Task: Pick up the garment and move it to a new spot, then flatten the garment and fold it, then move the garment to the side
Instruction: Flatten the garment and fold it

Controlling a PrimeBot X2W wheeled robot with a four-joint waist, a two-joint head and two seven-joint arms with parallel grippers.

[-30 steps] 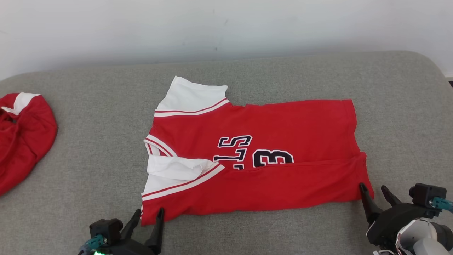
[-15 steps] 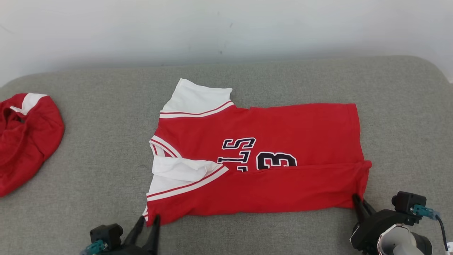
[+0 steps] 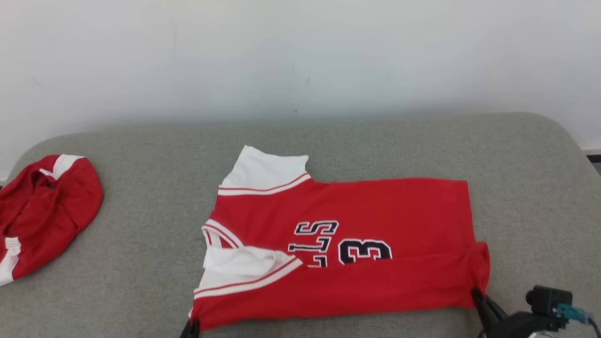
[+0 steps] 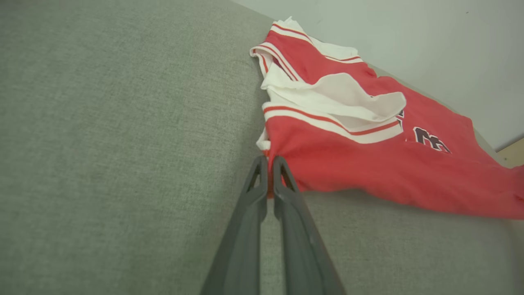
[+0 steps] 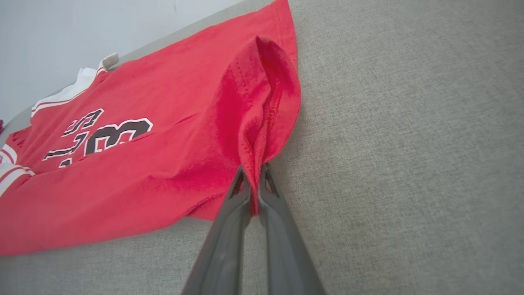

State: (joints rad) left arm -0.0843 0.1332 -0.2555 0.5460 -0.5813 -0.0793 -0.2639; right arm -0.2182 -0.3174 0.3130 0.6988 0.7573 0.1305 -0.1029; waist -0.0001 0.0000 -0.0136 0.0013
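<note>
We see the red jersey lying partly folded in the middle of the grey padded surface. Our left end effector is clamped on its near left corner, and our right end effector is clamped on its near right corner. Another red garment lies well apart at the left.

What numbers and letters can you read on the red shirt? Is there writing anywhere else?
"13": on the red jersey, dark digits edged in white, their bottoms hidden under the folded-up flap.
"LS": on the jersey, up and left of the digits; the letters before these are cut off by the fold.
Other red cloth at the left: no writing seen.
</note>
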